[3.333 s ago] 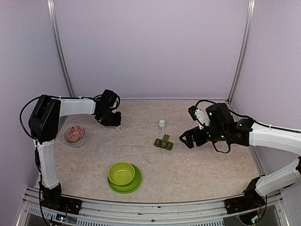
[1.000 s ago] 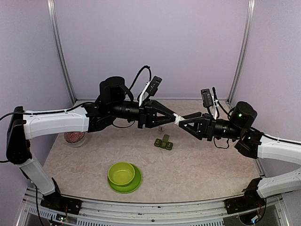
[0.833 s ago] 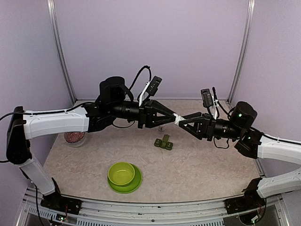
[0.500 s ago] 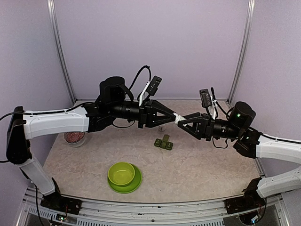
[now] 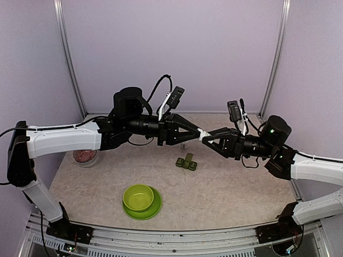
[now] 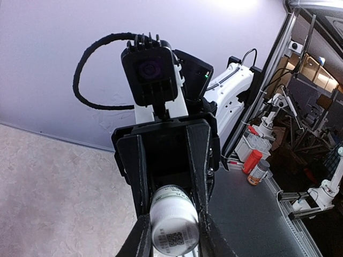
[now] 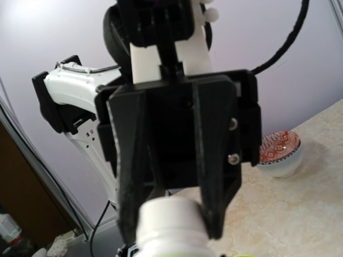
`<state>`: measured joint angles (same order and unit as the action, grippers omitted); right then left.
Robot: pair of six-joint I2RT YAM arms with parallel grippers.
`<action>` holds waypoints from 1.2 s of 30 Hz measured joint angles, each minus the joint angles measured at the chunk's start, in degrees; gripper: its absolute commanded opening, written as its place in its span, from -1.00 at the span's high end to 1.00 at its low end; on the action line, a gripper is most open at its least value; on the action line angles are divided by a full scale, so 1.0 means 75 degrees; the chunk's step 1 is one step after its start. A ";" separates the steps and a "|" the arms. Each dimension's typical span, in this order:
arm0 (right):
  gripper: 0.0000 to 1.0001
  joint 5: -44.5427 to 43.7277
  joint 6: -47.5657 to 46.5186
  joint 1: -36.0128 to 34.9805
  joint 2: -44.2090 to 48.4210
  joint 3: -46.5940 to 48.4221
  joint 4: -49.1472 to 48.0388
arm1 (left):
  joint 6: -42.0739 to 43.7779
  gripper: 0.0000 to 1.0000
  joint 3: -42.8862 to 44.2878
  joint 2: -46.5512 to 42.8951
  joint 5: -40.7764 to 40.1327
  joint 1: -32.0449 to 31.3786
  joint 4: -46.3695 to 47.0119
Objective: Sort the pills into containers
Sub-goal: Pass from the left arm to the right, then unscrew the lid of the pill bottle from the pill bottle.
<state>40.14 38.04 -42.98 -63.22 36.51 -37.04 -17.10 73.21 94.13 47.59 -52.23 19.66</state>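
**A:** Why are both arms meeting in the air above the middle of the bench (image 5: pixel 236 187)?

**B:** My guess is they mean to pass a bottle from the left pincer to the right one. The left pincer (image 5: pixel 197 133) is clamped tight on a white pill bottle (image 6: pixel 174 219) and holds it level, with the cap end and its printed top facing the left wrist camera. That points the base end at the right pincer (image 5: pixel 208 138), so it can take the bottle over.

**A:** Does the right pincer have hold of it?

**B:** Its jaws are drawn in narrow on either side of the base end, and from the left wrist view they look right against the bottle. I cannot tell if they actually pinch it.

**A:** Where is the pill box?

**B:** The dark green pill box (image 5: pixel 186 161) lies on the bench, below the two pincers and slightly nearer and to the left. It is well apart from both, and nothing touches it.

**A:** Can you see any pills?

**B:** No. I assume they are inside the bottle, so sorting has not begun. The lime bowl (image 5: pixel 139 196) sits nearer and to the left, and plays no part.
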 measured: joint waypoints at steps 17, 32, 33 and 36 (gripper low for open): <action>0.78 0.0041 -0.0015 -0.0012 -0.0041 0.0000 -0.0052 | -0.0224 0.22 0.0000 0.0023 0.0029 0.0006 0.0012; 0.84 0.0323 0.0501 -0.0061 0.0099 0.0009 0.0154 | 0.1708 -0.98 -0.0664 -0.0764 -0.0347 0.0181 -0.0379; 0.84 0.0373 0.0554 -0.0061 0.0117 0.0009 0.0184 | 0.2084 -0.98 -0.0833 -0.0947 -0.0347 0.0184 -0.0315; 0.84 0.0548 0.0691 -0.0070 0.0128 0.0009 0.0230 | 0.2888 -0.97 -0.1125 -0.1259 -0.0347 0.0172 -0.0189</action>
<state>44.25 43.22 -43.51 -62.26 36.58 -35.31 4.56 64.77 84.68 44.99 -50.94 18.24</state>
